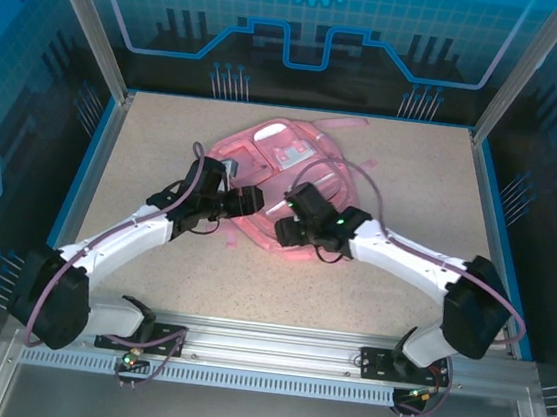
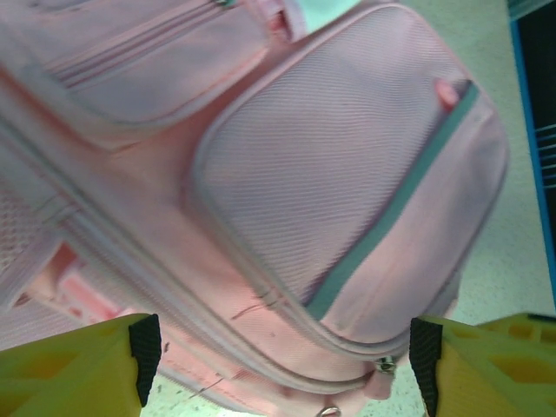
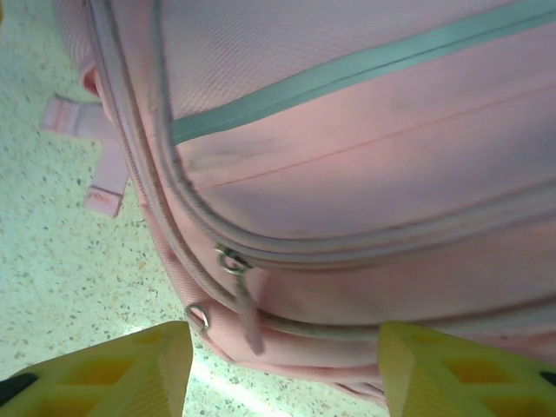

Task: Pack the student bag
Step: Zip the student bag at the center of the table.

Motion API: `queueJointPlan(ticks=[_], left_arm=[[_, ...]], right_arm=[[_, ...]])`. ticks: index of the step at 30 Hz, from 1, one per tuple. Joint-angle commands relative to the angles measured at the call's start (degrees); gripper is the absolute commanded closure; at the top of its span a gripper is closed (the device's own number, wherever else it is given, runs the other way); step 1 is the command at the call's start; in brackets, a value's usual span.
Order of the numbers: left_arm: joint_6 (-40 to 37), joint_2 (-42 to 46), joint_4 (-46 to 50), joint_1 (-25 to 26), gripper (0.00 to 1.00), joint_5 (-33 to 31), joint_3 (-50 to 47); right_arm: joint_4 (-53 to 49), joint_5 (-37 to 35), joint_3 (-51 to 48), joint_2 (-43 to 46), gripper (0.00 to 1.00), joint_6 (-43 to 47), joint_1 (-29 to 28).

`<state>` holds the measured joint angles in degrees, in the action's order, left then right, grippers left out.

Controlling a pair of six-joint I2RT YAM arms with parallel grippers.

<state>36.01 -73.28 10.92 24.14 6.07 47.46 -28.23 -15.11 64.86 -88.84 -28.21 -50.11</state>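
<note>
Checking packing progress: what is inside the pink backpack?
Nothing inside shows. On the student bag the front pocket zip looks shut, and fabric covers any contents.

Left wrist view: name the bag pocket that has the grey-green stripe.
The big pocket at centre right, crossed by the stripe; the upper-left pocket is plain pink.

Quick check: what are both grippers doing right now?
Left gripper: open, jaws wide apart facing the student bag, holding nothing.
Right gripper: closing, jaws apart by a zip pull, not gripping it.
</note>
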Motion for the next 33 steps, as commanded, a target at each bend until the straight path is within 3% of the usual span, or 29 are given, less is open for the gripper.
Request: queueJointPlan(ticks=[1, 7, 14, 18, 21, 27, 33], left_arm=[[3.5, 1.0, 2.5, -0.6, 0.22, -2.5, 0.6], [8.5, -0.4, -1.4, -0.6, 0.26, 2.1, -0.3], [14.9, -5.5, -11.1, -0.5, 0.37, 10.7, -1.9], [17.4, -7.9, -13.2, -0.4, 0.41, 11.8, -2.4], [18.6, -9.7, -13.1, -0.4, 0.44, 11.5, -2.1], [22.1, -12.9, -15.8, -0.3, 0.57, 8.6, -1.6], [21.9, -14.3, -14.7, -0.4, 0.85, 3.7, -0.9]], right_arm=[[-1.9, -4.5, 2.8, -3.6, 0.43, 1.3, -1.8], [0.0, -2.8, 4.3, -6.8, 0.53, 0.2, -2.0], [-0.2, -3.8, 5.6, -8.6, 0.72, 0.2, -1.7], [-1.0, -4.8, 5.7, -8.8, 0.86, -0.3, -1.5], [-1.5, -6.0, 5.3, -8.2, 0.92, -0.8, -1.3], [-1.3, -6.1, 4.9, -7.1, 0.96, -0.6, -1.0], [-2.4, -7.4, 3.9, -5.5, 0.97, -0.4, 0.5]])
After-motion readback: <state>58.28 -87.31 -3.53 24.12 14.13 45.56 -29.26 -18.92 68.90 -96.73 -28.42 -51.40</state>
